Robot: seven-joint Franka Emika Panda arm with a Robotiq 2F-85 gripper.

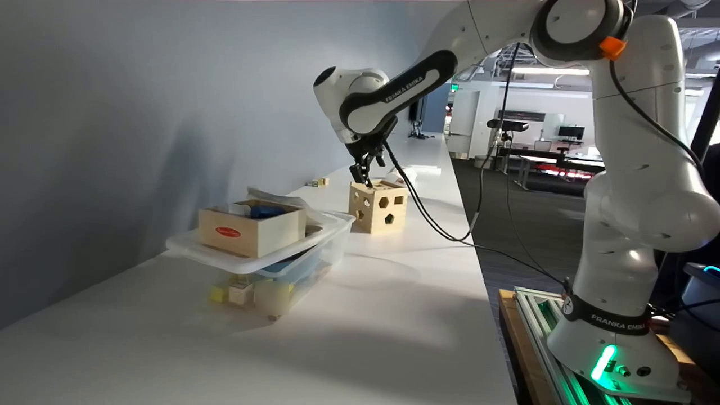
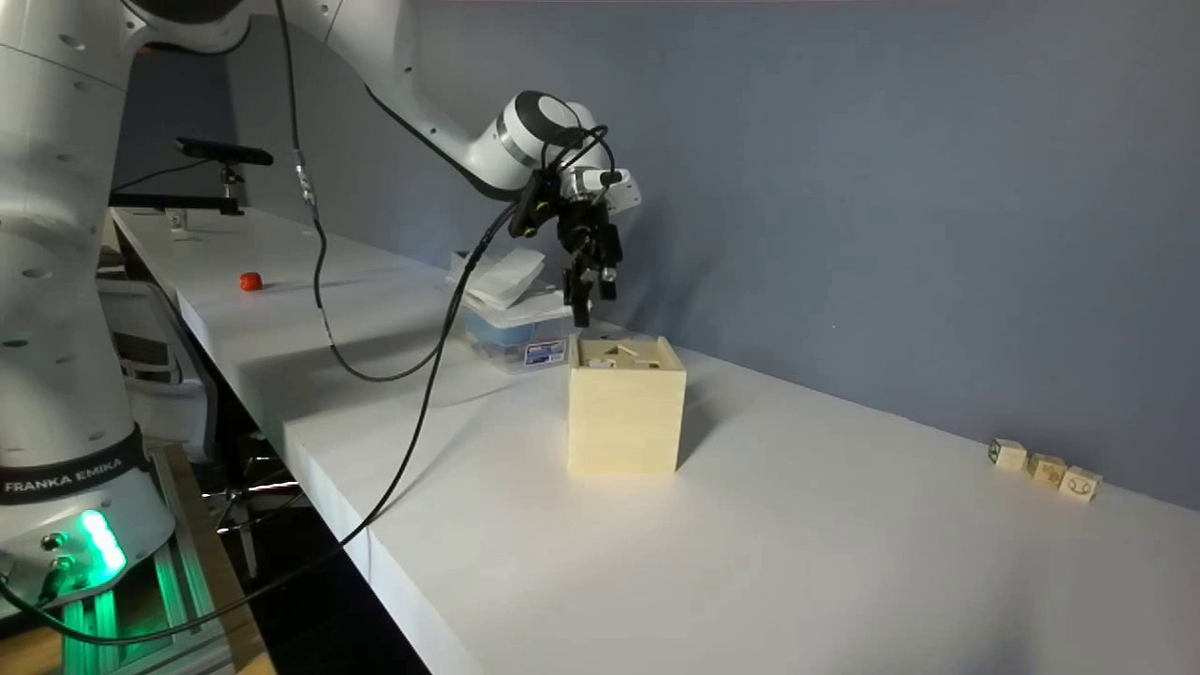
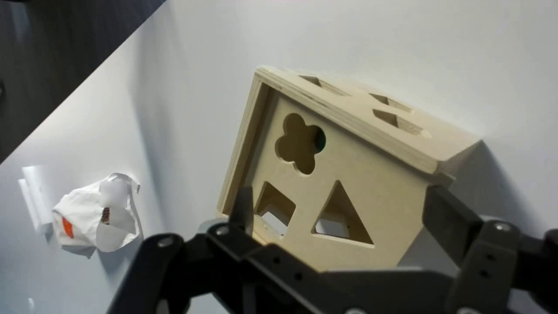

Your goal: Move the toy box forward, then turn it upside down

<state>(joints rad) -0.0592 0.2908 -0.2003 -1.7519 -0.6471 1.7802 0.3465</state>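
The toy box, a light-tan wooden cube with dark cut-out holes, stands on the white table in both exterior views (image 1: 378,211) (image 2: 625,422). In the wrist view the toy box (image 3: 370,187) shows its recessed top with flower, square and triangle holes. Something green shows inside through the flower hole. My gripper is just above the box's top in both exterior views (image 1: 372,173) (image 2: 594,305), tilted, with one finger lower. In the wrist view the gripper (image 3: 342,200) is open, its fingers wide apart with nothing held. I cannot tell whether the lower finger touches the box.
A clear plastic tub (image 1: 334,247) stands near the box, with a wooden box with a red label (image 1: 225,233) on its lid. Small blocks (image 2: 1047,469) lie by the wall. A crumpled white bag (image 3: 98,213) lies on the table. Cables (image 2: 427,412) hang beside the arm.
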